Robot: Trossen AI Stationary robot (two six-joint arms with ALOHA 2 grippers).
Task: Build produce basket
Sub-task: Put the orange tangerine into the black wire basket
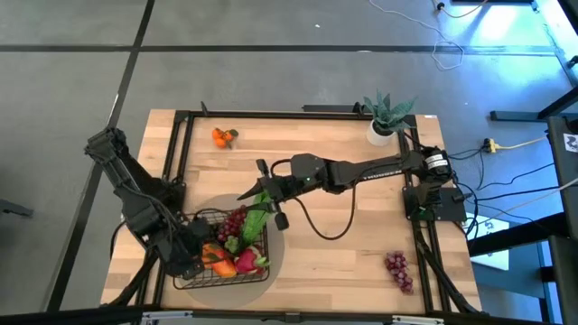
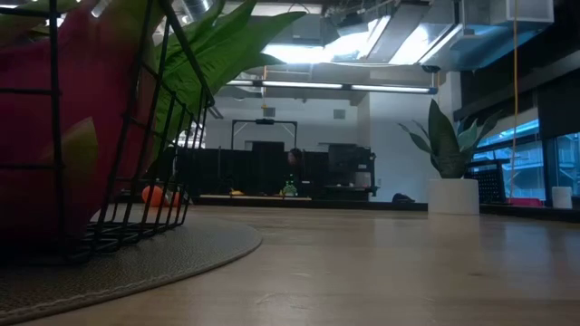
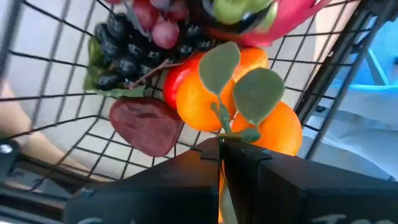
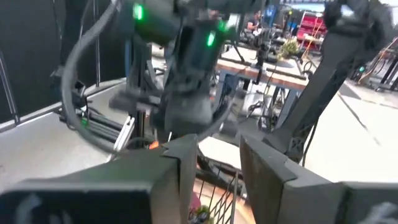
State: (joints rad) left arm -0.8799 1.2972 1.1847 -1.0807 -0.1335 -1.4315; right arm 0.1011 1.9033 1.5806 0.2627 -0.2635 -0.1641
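The black wire basket (image 1: 200,219) stands on a round grey mat at the table's near left. It holds dark and red grapes (image 1: 234,223), green leafy stalks (image 1: 256,217) and a pink dragon fruit (image 1: 247,263). A cluster of three oranges (image 3: 249,118) with green leaves is down inside it, under my left gripper (image 3: 221,163), which is shut on their stem. My right gripper (image 4: 217,168) reaches level from the table's right to above the basket's far right side. It is open, with nothing between its fingers. My left gripper pinches the oranges' green stem (image 3: 221,134), just below the two leaves, between its shut fingers. The fingers come steeply from above, on the basket's left side. The oranges sit below the fingertips inside the basket, against a red fruit (image 3: 176,84). Whether they rest on the mesh floor I cannot tell.
Another cluster of oranges (image 1: 222,136) lies at the table's far left. A red-purple grape bunch (image 1: 398,270) lies near the right front corner. A spiky plant in a white pot (image 1: 386,117) stands at the far right. Bare wood lies between basket and grapes.
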